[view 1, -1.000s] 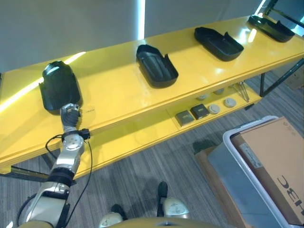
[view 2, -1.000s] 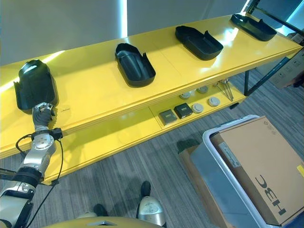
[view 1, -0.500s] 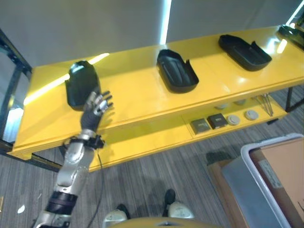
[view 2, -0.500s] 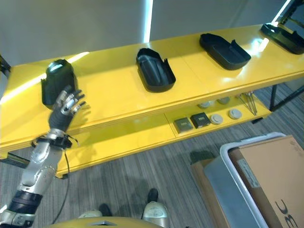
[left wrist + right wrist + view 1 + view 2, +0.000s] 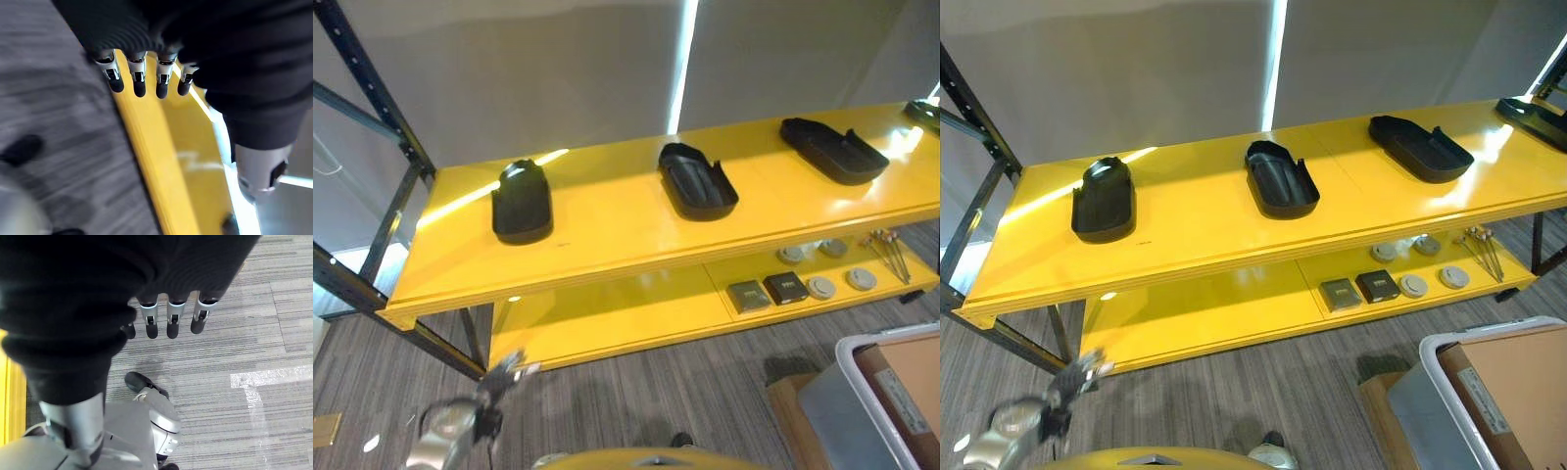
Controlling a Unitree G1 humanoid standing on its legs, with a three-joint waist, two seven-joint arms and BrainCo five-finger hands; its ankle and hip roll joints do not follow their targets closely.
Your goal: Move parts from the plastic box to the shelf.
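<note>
Parts sit in a row along the yellow shelf [image 5: 626, 225]: one black part [image 5: 522, 201] near its left end, a second [image 5: 697, 181] around the middle, a third [image 5: 832, 150] toward the right, and a fourth [image 5: 1536, 110] at the far right end. On the lower shelf [image 5: 1234, 308], small boxes [image 5: 1359, 289] and round discs [image 5: 1425, 282] lie near its right end. The plastic box [image 5: 1489, 406] stands on the floor below the shelf's right end, with cardboard [image 5: 1518, 387] in it.

The left hand [image 5: 504, 372] hangs low over the floor, fingers [image 5: 139, 81] straight and holding nothing. The right hand [image 5: 166, 320] also hangs over the floor, fingers straight and empty.

Judging by this, a placing step looks finished and the fetch is next. That calls for turning toward the box, lowering a hand in and closing it round another part.
</note>
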